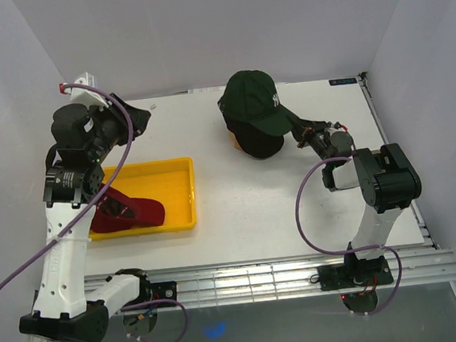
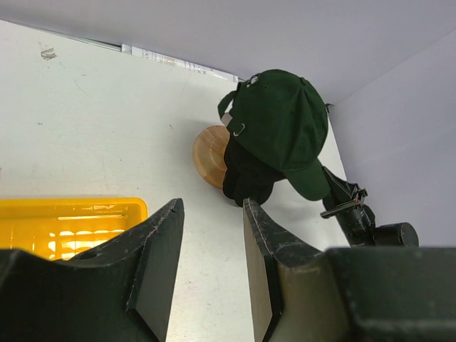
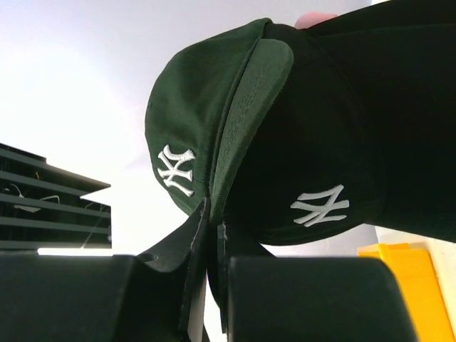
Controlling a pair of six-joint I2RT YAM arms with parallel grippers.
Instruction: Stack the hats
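White tabletop [image 1: 241, 218] lay below: my right gripper [image 1: 300, 133] was pinched shut on the brim of the dark green cap [image 1: 251, 96], atop the black cap [image 1: 263, 146] at far centre. My left gripper [image 2: 212, 214] hung part-open and empty, the nearer one to the red cap [image 1: 131, 214] lying crosswise in the yellow tray [image 1: 176, 166].

The dark green cap [image 3: 185, 121] just ahead of my right end effector [image 3: 212, 217] is matt woven cloth, its emblem raised white stitching. The black cap [image 3: 320, 142] beside it is the same dull fabric, also with a white stitched emblem. My fingers [image 3: 178, 246] are hard black plastic, faintly shiny and scuffed. Ahead of my left end effector [image 2: 211, 210], the stand [image 2: 206, 153] under the caps is pale, smooth wood. Below that end effector, the yellow tray [image 2: 71, 214] is glossy plastic and the bench [image 2: 107, 121] is smooth matt white. The red cap [image 1: 143, 211] looks like soft cloth.
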